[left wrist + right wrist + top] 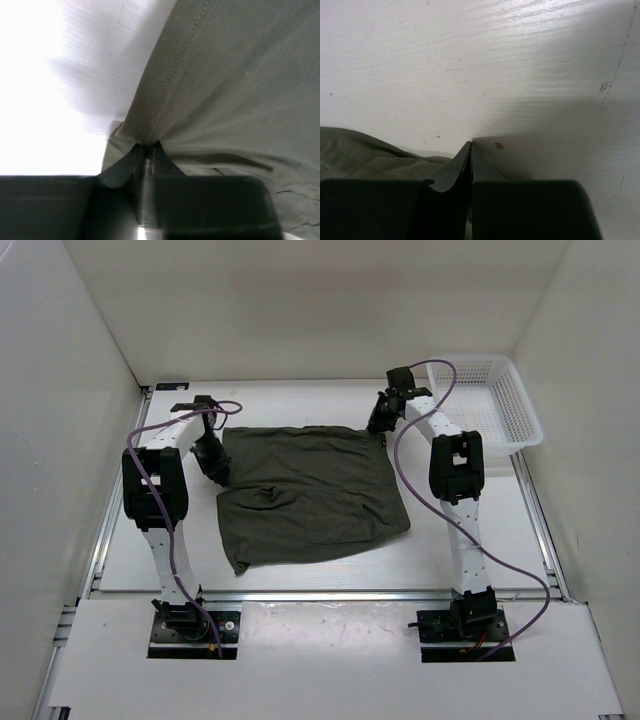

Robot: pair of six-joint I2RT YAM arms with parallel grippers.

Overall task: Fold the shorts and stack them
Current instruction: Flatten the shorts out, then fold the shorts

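Note:
The dark olive-green shorts (310, 490) lie spread flat in the middle of the white table (300, 400). My left gripper (215, 462) is at their left edge. In the left wrist view it (148, 145) is shut on a pinch of the hemmed edge of the shorts (240, 90), and the cloth bunches at the tips. My right gripper (381, 423) is at the far right corner of the shorts. In the right wrist view it (471, 142) is shut with its tips down on bare table, and the shorts (360, 155) lie just to its left, outside the fingers.
A white plastic basket (495, 400) stands at the back right corner, beyond the right arm. White walls close in the table on the left, back and right. Purple cables loop along both arms.

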